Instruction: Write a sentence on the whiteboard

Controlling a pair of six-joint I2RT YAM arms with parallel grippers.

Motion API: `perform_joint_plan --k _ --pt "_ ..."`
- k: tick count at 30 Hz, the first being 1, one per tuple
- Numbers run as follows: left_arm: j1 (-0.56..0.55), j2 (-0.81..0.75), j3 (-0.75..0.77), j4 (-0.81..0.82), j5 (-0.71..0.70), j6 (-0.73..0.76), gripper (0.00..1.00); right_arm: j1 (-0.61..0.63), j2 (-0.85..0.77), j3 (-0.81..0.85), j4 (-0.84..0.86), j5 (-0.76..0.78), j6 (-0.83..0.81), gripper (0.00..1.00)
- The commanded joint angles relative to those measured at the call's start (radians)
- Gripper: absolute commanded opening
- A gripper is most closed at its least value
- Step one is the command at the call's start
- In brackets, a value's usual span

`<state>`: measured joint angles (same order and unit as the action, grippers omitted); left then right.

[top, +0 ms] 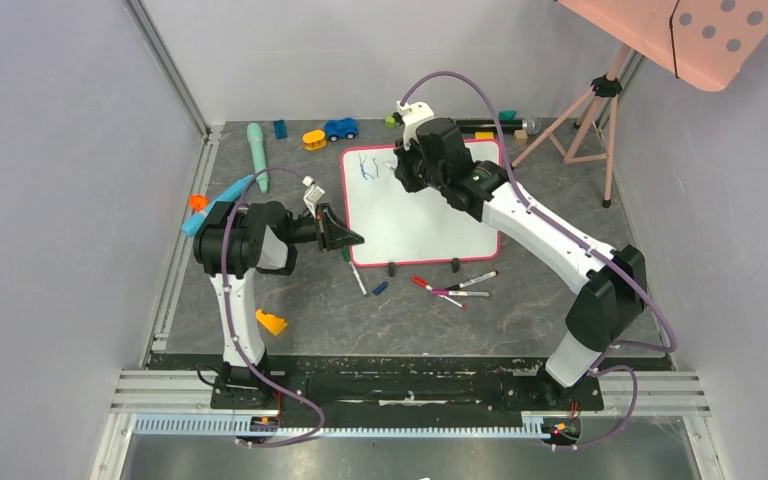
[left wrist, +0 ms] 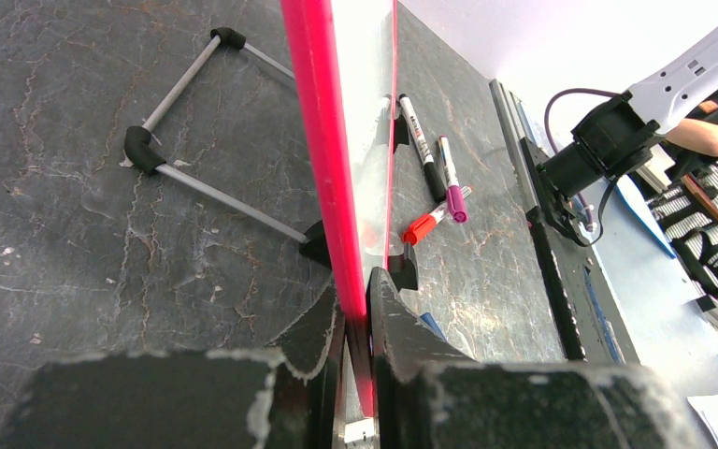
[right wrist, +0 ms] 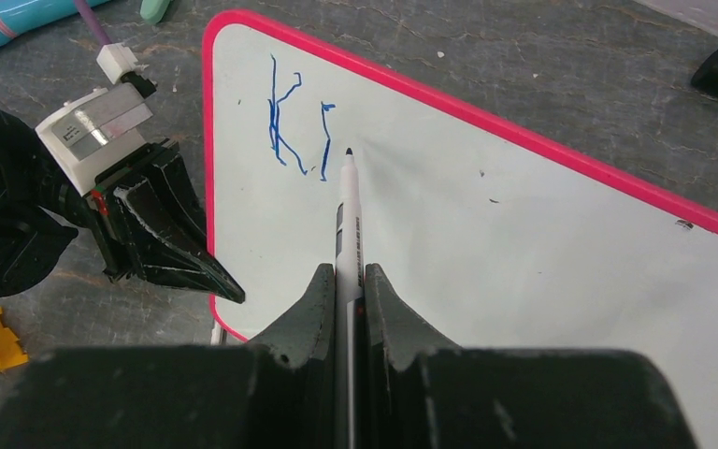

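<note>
On glossy pink-framed whiteboard (right wrist: 524, 262): thin blue strokes (right wrist: 275, 122).

Left arm (top: 245, 250), right arm (top: 550, 235): white link shells, black joint housings, purple cable (top: 450, 73) along each (looping freely). Fingers (right wrist: 173, 238) black, wedge-shaped, edges scuffed pale.

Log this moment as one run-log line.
left pincer: shut on whiteboard edge | right pincer: shut on marker, tip over whiteboard | sentence: only first blue letters written
</note>
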<state>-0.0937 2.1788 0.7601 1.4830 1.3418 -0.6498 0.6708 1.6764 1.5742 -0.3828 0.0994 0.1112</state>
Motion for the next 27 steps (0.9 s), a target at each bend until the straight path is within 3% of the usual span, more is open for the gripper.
perform_joint_plan --k 1,27 --pt "-0.003 0.021 -0.001 0.074 0.037 0.126 0.02 -0.002 -0.010 0.044 0.016 0.022 -0.011 0.00" --pt "-0.003 0.021 -0.001 0.074 0.036 0.126 0.02 -0.005 0.015 -0.002 0.014 0.051 0.005 0.00"
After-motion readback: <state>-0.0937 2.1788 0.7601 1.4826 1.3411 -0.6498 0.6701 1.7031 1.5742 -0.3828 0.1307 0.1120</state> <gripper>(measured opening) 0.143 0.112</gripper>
